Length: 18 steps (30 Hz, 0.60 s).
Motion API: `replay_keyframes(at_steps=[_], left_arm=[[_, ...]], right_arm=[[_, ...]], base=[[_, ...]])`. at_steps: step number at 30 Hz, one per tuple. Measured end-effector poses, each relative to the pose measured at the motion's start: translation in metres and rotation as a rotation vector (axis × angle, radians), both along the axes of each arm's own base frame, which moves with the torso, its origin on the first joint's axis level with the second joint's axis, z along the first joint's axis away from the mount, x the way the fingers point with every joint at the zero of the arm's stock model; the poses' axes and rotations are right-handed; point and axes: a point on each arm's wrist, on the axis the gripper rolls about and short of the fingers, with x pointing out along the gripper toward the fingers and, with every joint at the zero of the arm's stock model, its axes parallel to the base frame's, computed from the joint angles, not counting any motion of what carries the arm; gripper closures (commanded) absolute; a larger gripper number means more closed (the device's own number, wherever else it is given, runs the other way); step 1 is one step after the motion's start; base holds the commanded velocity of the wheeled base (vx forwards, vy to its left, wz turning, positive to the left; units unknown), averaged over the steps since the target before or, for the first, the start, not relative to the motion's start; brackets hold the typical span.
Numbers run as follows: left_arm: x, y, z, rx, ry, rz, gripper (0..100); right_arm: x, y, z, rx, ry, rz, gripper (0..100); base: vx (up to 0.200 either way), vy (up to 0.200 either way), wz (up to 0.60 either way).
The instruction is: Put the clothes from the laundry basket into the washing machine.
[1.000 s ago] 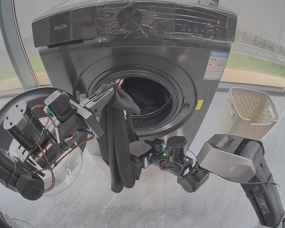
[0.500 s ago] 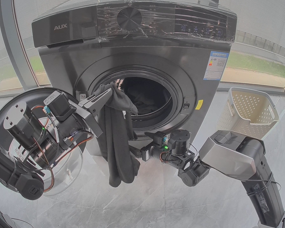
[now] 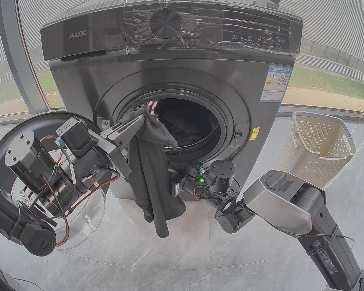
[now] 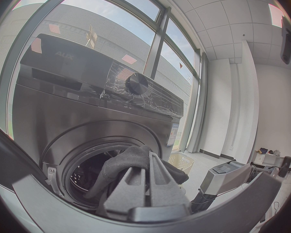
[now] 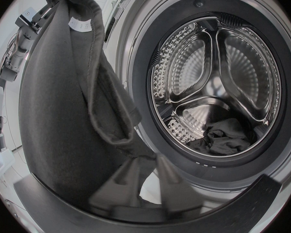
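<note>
A dark grey garment (image 3: 151,170) hangs in front of the washing machine (image 3: 170,69), at the left rim of its open drum (image 3: 190,124). My left gripper (image 3: 138,121) is shut on the garment's top edge, which bunches over the fingers (image 4: 161,182). Lower down, my right gripper (image 3: 173,187) is closing on a fold of the same garment (image 5: 64,114), just below the drum's rim. A tail of fabric dangles beneath. More dark clothes (image 5: 223,136) lie inside the drum. The white laundry basket (image 3: 319,146) stands to the machine's right.
The machine's round door (image 3: 12,130) is swung open to the left, behind my left arm. Grey tiled floor (image 3: 190,259) lies in front. Tall windows run behind the machine.
My right gripper has risen towards the drum's lower rim, closing on the garment's lower part. The hanging end is now shorter. The left gripper has barely moved.
</note>
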Motion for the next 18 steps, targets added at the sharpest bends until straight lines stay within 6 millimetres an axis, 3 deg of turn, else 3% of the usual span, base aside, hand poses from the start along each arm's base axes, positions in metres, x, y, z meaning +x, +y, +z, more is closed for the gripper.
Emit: replay_keyframes(at_steps=[9,18], left_arm=[[0.0,0.001,0.0,0.0,0.001,0.004,100],[0.001,0.001,0.0,-0.001,0.0,0.006,100]], right_arm=[[-0.003,-0.01,-0.008,-0.026,-0.024,-0.017,100],[-0.024,-0.049,0.008,-0.079,0.062,-0.073,100]], base=[[0.0,0.0,0.0],[0.0,0.0,0.0]])
